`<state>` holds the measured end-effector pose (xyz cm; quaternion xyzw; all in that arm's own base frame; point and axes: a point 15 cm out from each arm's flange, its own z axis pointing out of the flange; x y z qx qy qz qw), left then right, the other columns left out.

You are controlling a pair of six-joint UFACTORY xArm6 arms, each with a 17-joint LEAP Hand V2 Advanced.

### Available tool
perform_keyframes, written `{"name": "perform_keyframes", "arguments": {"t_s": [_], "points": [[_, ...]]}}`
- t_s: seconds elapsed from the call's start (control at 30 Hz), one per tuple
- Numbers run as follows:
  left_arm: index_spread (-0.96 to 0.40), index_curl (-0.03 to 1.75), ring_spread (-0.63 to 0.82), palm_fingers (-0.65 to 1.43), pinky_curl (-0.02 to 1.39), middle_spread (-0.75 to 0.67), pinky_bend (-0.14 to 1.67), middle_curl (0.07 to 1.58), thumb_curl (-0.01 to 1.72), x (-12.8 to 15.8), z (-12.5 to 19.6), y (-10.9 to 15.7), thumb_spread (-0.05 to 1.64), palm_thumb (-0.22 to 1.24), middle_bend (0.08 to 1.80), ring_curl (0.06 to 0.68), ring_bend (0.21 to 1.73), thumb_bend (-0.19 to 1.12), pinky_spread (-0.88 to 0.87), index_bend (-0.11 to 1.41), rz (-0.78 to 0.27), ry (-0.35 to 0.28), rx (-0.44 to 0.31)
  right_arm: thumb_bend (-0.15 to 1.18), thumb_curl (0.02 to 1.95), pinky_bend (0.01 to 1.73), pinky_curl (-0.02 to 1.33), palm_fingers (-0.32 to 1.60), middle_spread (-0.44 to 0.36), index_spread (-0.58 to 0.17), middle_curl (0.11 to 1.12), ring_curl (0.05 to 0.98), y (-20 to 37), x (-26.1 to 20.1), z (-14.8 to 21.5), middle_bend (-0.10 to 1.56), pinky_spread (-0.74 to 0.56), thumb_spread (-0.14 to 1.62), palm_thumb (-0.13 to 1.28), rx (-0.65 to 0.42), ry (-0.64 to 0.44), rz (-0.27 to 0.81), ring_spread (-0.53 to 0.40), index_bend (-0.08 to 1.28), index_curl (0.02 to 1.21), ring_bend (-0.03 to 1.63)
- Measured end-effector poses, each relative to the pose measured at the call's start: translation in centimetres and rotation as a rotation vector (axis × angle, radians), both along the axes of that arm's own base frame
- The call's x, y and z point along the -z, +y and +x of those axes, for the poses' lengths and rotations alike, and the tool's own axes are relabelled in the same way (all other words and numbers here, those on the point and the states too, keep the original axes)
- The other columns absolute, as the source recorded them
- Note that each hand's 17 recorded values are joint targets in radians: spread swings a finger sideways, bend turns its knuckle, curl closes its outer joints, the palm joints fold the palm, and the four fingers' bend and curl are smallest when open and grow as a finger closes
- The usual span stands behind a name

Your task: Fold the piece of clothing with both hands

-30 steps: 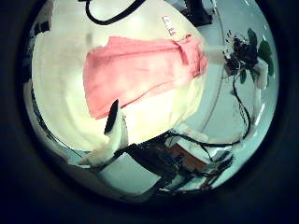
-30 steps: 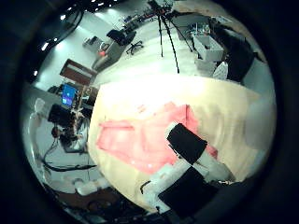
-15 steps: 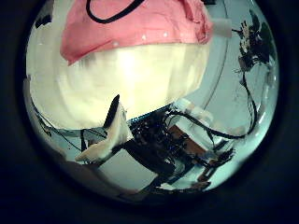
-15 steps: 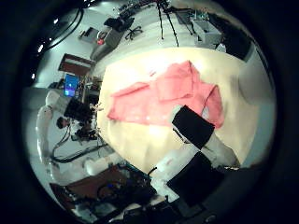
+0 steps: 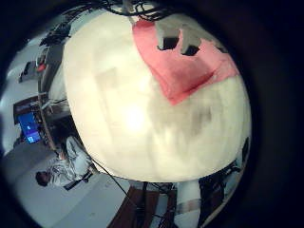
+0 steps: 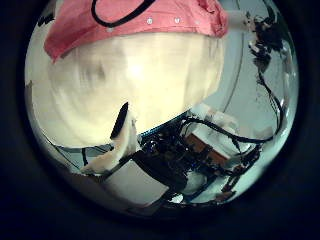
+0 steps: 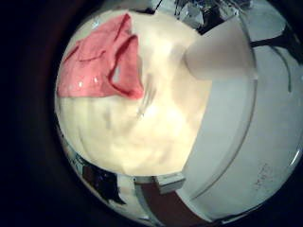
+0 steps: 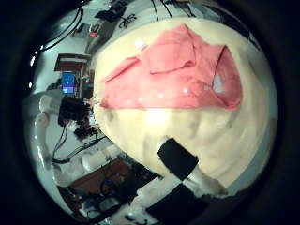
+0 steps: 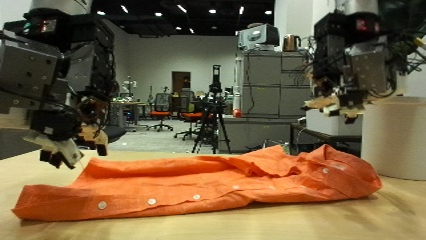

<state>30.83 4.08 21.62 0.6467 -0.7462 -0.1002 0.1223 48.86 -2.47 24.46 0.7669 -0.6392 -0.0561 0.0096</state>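
Note:
An orange button shirt lies crumpled and spread across the tan table. My left hand hangs above the shirt's one end, with relaxed fingers holding nothing. My right hand hangs higher, above the other end, with loose, empty fingers. The shirt shows in the left little finger side palm view, partly behind dark fingertips. It also shows in the left thumb side palm view, the right little finger side palm view and the right thumb side palm view.
A white cylinder stands on the table beside the shirt, under my right hand; it also shows in the right little finger side palm view. Cabinets, a tripod and chairs stand behind the table.
Both palm cameras have moved. The shirt now fills more of the right thumb side view, so that hand is closer to it. The shirt itself lies as before.

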Motion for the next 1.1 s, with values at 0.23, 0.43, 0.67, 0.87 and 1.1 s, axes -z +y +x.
{"name": "perform_keyframes", "arguments": {"t_s": [0.23, 0.43, 0.67, 0.87, 1.1], "points": [[0.06, 0.36, 0.40, 0.05, 0.36, 0.23, 0.32, 0.31, 0.35, -0.9, -1.6, -0.3, 1.07, 0.52, 0.18, 0.242, 0.51, -0.02, 0.40, 0.17, 0.008, -0.019, 0.007, -0.02, 0.27, 0.49, 0.27, 0.15, 0.068, -0.231, 0.31, 0.229, -0.7, 1.6, 1.9, 0.30, 0.16, 1.19, 0.45, 0.026, -0.046, -0.004, 0.090, 0.15, 0.31, 0.53], [0.06, 0.35, 0.40, 0.07, 0.35, 0.21, 0.31, 0.31, 0.35, -1.2, -2.4, -0.5, 1.07, 0.52, 0.18, 0.238, 0.51, -0.02, 0.40, 0.17, 0.010, -0.025, 0.014, -0.03, 0.27, 0.50, 0.27, 0.13, 0.099, -0.230, 0.32, 0.218, -0.7, 4.6, 2.3, 0.28, 0.25, 1.17, 0.43, 0.027, 0.006, 0.001, 0.107, 0.16, 0.30, 0.47], [0.06, 0.34, 0.40, 0.09, 0.34, 0.21, 0.31, 0.31, 0.35, -2.0, -3.3, -0.3, 1.07, 0.52, 0.20, 0.231, 0.51, -0.02, 0.39, 0.17, 0.023, -0.038, 0.018, -0.03, 0.26, 0.54, 0.28, 0.13, 0.117, -0.204, 0.32, 0.225, -0.7, 7.8, 2.5, 0.24, 0.33, 1.13, 0.36, 0.035, 0.062, 0.006, 0.188, 0.15, 0.28, 0.49], [0.05, 0.34, 0.40, 0.11, 0.34, 0.20, 0.29, 0.32, 0.35, -2.5, -3.0, 0.5, 1.07, 0.52, 0.19, 0.225, 0.50, -0.02, 0.39, 0.17, 0.037, -0.057, 0.006, -0.02, 0.26, 0.57, 0.28, 0.14, 0.180, -0.178, 0.33, 0.228, -1.4, 8.7, 4.1, 0.24, 0.39, 1.11, 0.34, 0.091, 0.063, 0.058, 0.237, 0.15, 0.27, 0.50], [0.06, 0.33, 0.38, 0.13, 0.33, 0.17, 0.27, 0.33, 0.35, -3.9, -1.7, 1.2, 1.07, 0.52, 0.20, 0.218, 0.48, -0.02, 0.38, 0.17, 0.032, -0.103, -0.026, -0.02, 0.27, 0.60, 0.28, 0.13, 0.211, -0.163, 0.33, 0.225, -1.4, 9.3, 4.8, 0.22, 0.45, 1.10, 0.34, 0.119, 0.061, 0.090, 0.283, 0.15, 0.27, 0.49]]}}
